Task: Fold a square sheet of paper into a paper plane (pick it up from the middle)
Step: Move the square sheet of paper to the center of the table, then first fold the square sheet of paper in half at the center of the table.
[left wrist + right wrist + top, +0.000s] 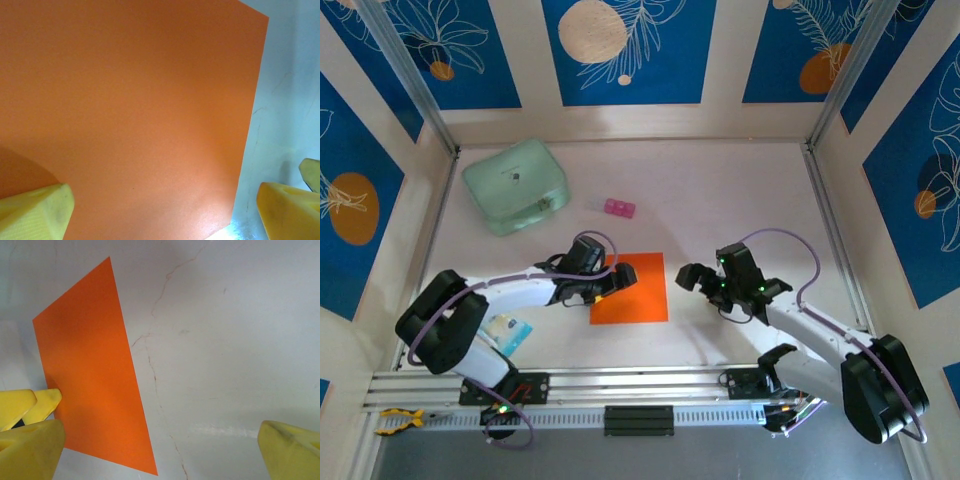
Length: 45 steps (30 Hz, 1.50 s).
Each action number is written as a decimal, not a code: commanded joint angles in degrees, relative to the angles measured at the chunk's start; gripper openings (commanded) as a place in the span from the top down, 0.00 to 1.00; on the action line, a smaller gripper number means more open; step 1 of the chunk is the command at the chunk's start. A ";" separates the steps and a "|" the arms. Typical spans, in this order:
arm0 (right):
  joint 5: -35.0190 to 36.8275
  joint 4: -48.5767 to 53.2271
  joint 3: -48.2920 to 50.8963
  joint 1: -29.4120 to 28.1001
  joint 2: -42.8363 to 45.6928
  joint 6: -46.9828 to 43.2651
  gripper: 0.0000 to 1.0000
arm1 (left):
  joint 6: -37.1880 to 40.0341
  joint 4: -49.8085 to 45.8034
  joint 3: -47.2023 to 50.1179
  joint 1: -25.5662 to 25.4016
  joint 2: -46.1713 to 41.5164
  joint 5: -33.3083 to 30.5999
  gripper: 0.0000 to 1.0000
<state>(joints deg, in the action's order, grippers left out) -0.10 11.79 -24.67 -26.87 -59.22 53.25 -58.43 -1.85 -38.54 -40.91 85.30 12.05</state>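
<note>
Nearest the arm bases, a small blue-and-white object lies on the table beside the left arm.

The square sheet of paper lies flat and unfolded at the table's centre, between the two grippers.

The left gripper is positioned over the sheet's left side with its fingers spread wide. In the left wrist view, one yellow finger is above the paper and the other is above bare table past the sheet's edge. It holds nothing.

The right gripper is just right of the sheet, fingers fully spread and empty. Contact with the table cannot be determined.

Farther back, a small pink block rests apart from the sheet. A mint-green case occupies the far left corner.
</note>
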 commanded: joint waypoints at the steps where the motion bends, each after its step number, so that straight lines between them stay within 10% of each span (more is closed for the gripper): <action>1: 0.10 1.27 -0.02 0.40 1.64 -0.12 0.01 | 3.67 -8.24 -2.94 -0.53 -3.17 -5.98 0.04; 3: -0.38 1.13 -0.40 0.34 1.73 -1.01 0.01 | 10.53 -9.42 -4.85 -0.51 -3.85 -6.18 0.17; 10: -1.57 3.41 -2.13 0.37 1.65 -1.51 0.01 | 22.64 -25.19 -17.16 -0.66 4.30 -6.04 0.15; 27: -1.16 12.01 -6.06 1.29 -0.47 -1.47 0.01 | 19.30 -44.61 -39.68 -8.27 25.25 -14.58 0.11; 45: -5.57 8.37 -1.87 3.00 8.18 -1.25 0.01 | 18.57 -46.45 -41.61 -7.50 27.52 -18.35 0.06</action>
<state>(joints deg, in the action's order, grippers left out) -3.51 20.25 -27.64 -24.29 -52.34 51.96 -38.70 -46.09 -79.61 -48.77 111.81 -4.12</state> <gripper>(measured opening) 0.991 0.942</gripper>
